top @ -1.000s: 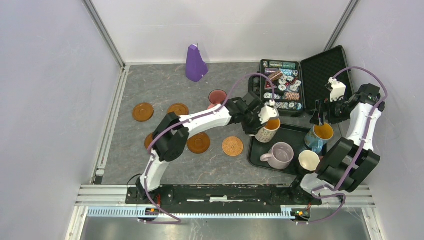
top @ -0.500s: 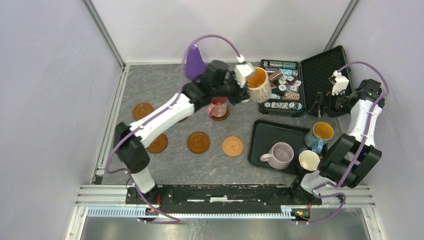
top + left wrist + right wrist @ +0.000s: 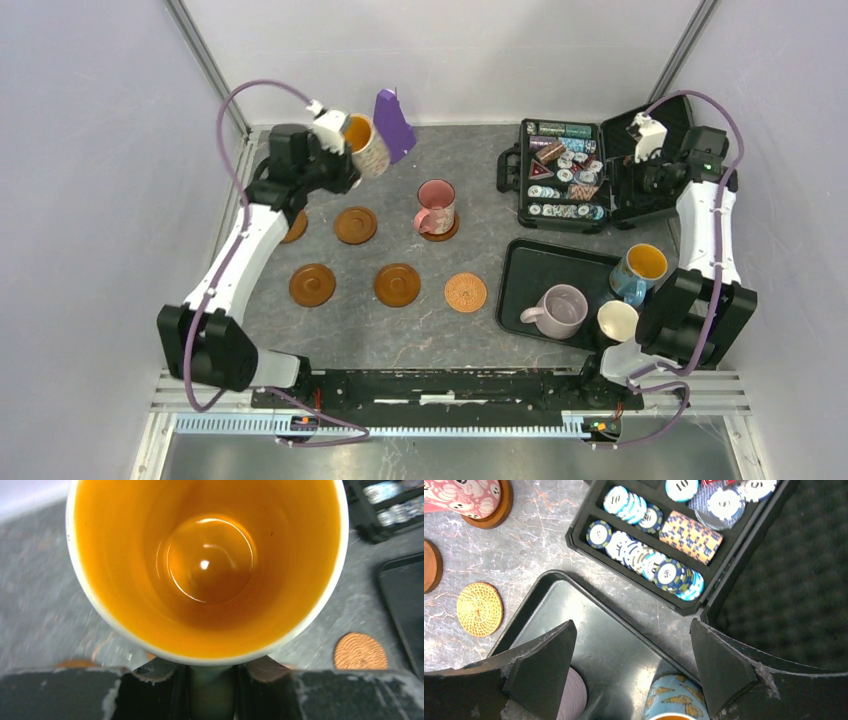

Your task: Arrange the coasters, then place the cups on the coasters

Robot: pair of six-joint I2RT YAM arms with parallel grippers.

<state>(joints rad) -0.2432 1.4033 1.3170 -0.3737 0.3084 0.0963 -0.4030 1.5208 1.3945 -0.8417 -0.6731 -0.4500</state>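
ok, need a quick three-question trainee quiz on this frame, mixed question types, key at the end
1. True or false: the pink ceramic mug stands on a dark brown round coaster.
2. The left gripper holds: A nothing; B the white mug with orange inside; C a spoon.
3. How many mugs sit in the black tray?
Key: 1 true; 2 B; 3 three.

White-and-black arms (image 3: 243, 248), purple cables (image 3: 262, 83)
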